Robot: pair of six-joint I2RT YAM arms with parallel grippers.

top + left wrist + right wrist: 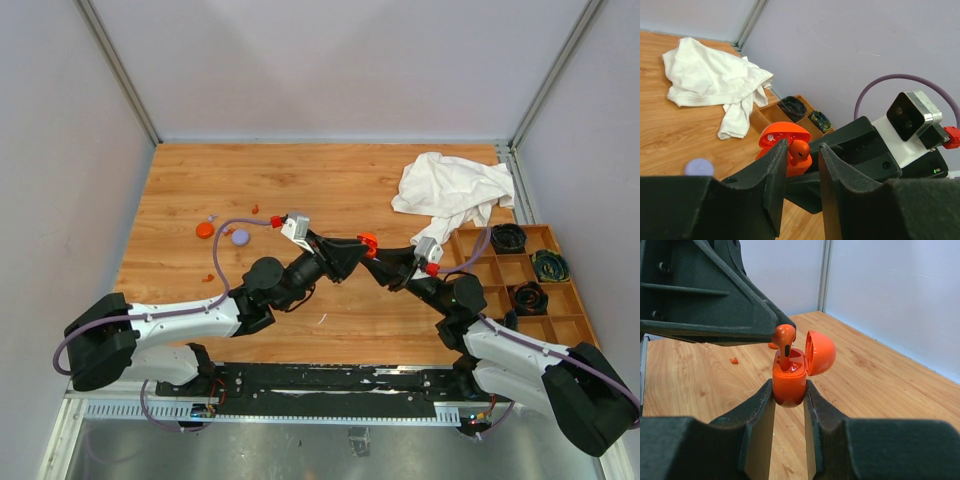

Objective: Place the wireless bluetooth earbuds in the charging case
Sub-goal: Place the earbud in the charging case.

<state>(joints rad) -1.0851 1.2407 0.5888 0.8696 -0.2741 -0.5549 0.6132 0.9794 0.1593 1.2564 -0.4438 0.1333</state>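
My right gripper [789, 390] is shut on the orange-red charging case [789, 382] and holds it upright above the table, its lid [821, 352] swung open. One orange-red earbud [785, 342] stands with its stem in a slot of the case. My left gripper [803, 146] is right at that earbud [799, 151]. Its jaws stand apart: the earbud rests against one finger, with a gap to the other. In the top view both grippers meet at the case [368, 242], mid-table. A tiny orange-red piece [733, 360] lies on the wood behind.
A crumpled white cloth [452, 190] lies at the back right. A wooden compartment tray [565, 330] holding dark coiled items sits at the right edge. An orange-red disc [204, 229] and a lavender disc [240, 237] lie at the left, with small orange-red bits [255, 209] nearby.
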